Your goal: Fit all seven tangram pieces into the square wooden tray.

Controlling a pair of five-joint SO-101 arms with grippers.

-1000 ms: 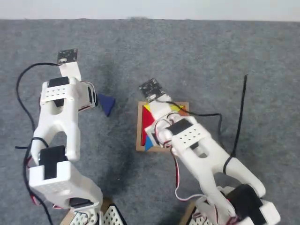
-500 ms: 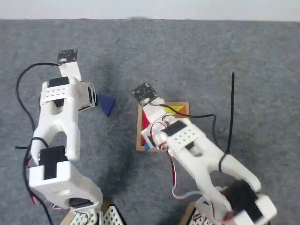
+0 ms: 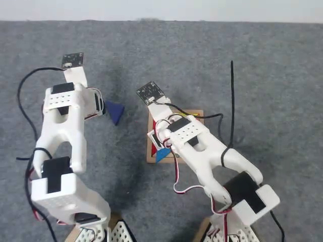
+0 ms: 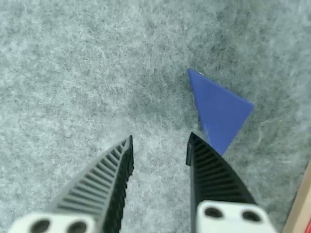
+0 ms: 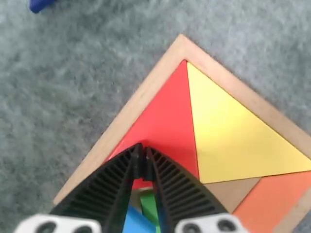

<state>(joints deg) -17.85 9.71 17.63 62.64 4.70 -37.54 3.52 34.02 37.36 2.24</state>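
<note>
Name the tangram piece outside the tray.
The dark blue triangle, on the mat by the left gripper; red triangle and yellow triangle lie in the tray.

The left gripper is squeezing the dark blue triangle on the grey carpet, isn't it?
Not quite. The left gripper is open and squeezes nothing. The dark blue triangle does lie on the grey carpet, but just beside the gripper, not between its jaws. The left wrist view shows this.
</note>
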